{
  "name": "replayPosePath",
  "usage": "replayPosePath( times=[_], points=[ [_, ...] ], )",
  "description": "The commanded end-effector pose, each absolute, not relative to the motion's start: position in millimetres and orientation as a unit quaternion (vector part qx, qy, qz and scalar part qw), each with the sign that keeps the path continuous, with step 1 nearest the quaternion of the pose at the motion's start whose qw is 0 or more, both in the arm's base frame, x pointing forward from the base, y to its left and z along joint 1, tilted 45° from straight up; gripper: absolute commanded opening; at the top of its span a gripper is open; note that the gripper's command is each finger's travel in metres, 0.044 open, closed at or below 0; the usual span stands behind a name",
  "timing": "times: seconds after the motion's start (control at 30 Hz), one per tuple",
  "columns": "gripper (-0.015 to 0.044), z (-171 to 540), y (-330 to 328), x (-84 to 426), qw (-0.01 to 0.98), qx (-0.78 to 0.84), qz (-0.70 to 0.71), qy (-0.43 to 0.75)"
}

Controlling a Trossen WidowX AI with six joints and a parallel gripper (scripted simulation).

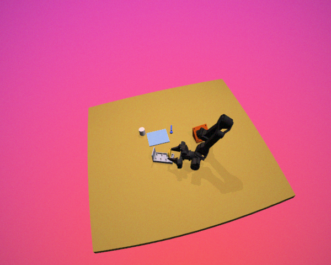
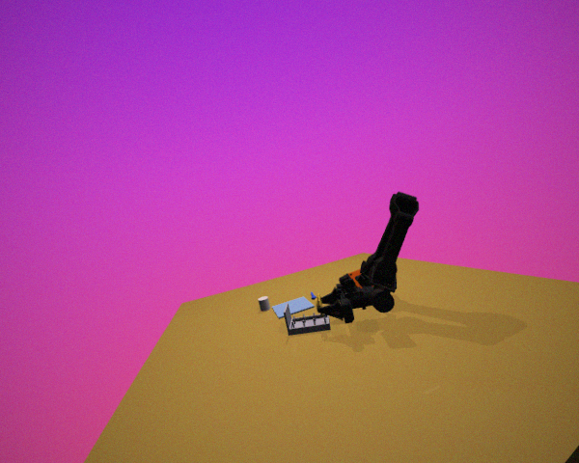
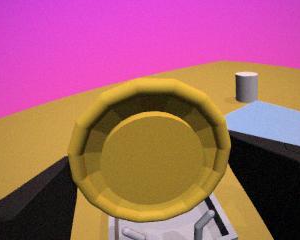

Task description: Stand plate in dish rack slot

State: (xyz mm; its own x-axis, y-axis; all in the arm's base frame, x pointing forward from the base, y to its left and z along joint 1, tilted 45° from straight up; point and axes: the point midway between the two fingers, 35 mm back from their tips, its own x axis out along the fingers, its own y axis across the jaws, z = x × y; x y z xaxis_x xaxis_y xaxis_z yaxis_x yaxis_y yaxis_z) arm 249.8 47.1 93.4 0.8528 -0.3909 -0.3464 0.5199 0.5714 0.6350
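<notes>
The yellow plate (image 1: pixel 169 153) (image 2: pixel 319 302) (image 3: pixel 152 160) is held upright, its round face filling the middle of the wrist view. My gripper (image 1: pixel 170 154) (image 2: pixel 319 304) (image 3: pixel 150 150) is shut on its rim, one dark finger on each side. The white dish rack (image 1: pixel 153 154) (image 2: pixel 288 318) (image 3: pixel 160 231) has a tall end panel at its left end and several short pegs. The plate is at the rack's right end, close to the arm, and appears above the base. In the wrist view the plate hides most of the rack, and two pegs show below it.
A light blue mat (image 1: pixel 158 137) (image 2: pixel 292 307) (image 3: pixel 270 123) lies behind the rack. A white-grey cylinder (image 1: pixel 142 131) (image 2: pixel 263 304) (image 3: pixel 246 87) stands beyond the mat. A blue spoon-like object (image 1: pixel 171 130) (image 2: pixel 313 295) lies beside it. The arm's orange base (image 1: pixel 197 137) is at the right.
</notes>
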Motion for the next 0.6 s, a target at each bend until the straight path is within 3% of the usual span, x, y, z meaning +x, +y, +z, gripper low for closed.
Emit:
replayPosePath(
  times=[0.0,0.57],
  points=[
    [0.0,90,43,254,0.883,0.381,-0.259,0.084],
    [0.0,74,52,259,0.883,0.382,-0.257,0.089]
  ],
)
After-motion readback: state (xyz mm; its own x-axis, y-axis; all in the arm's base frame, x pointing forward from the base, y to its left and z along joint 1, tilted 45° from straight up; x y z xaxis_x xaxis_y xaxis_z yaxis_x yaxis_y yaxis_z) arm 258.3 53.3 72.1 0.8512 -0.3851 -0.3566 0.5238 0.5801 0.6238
